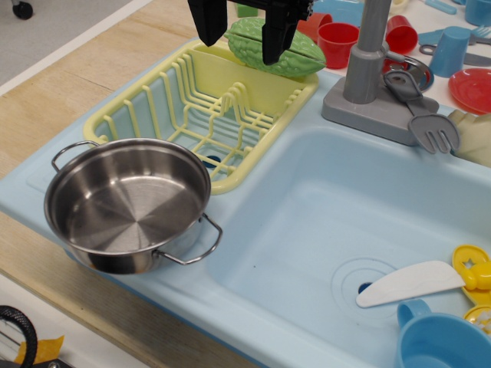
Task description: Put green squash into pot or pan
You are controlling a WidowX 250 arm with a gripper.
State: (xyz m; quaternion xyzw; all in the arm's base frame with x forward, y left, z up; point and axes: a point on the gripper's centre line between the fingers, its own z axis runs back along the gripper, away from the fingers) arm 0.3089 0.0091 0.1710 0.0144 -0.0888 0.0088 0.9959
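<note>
Blue sink unit (322, 253): claw (239, 34) astride green squash (295, 52), pot (126, 203) apart.

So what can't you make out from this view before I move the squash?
- Fingers on the green squash: contact not visible; gripper body cut off by top edge.
- Squash's middle: partly hidden behind a finger.
- Pot: far outer wall hidden by its rim.
- Cups behind the faucet: partly blocked.

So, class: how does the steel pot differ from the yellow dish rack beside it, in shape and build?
The pot is round, shiny metal with solid walls; the yellow dish rack is rectangular, matte plastic with open slats. The pot has two wire loop handles; the rack shows none. Both are empty and sit on the blue sink's drainboard.
</note>
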